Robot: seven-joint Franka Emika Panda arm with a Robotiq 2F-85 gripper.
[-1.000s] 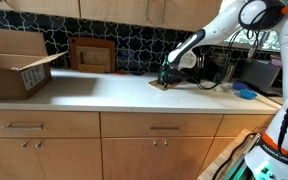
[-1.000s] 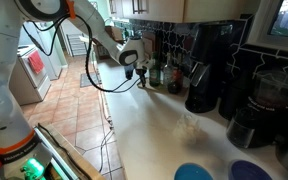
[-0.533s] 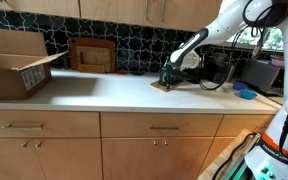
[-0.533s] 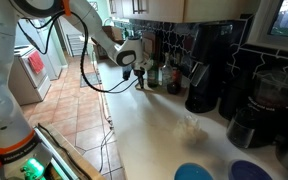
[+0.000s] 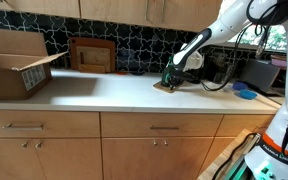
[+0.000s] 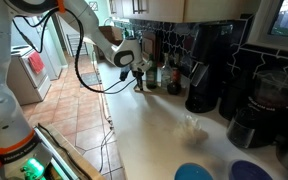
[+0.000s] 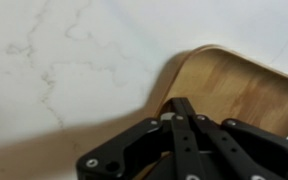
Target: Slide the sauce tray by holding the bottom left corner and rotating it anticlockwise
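The sauce tray is a light wooden board with rounded corners. It lies on the white counter at the back in an exterior view (image 5: 162, 87) and holds several bottles (image 6: 154, 72). In the wrist view one rounded corner of the tray (image 7: 239, 85) fills the upper right. My gripper (image 7: 180, 106) is shut, its fingertips together and set down on the tray close to that corner. It also shows in both exterior views (image 5: 170, 77) (image 6: 136, 74), low over the tray's near edge.
An open cardboard box (image 5: 14, 65) stands on the counter's far end and wooden cutting boards lean on the tiled wall. Black coffee machines (image 6: 206, 70) stand by the tray. Blue bowls (image 6: 194, 172) lie nearer the counter's end.
My gripper has shifted a little sideways along the counter with the tray corner under it; the arm's elbow has swung with it.
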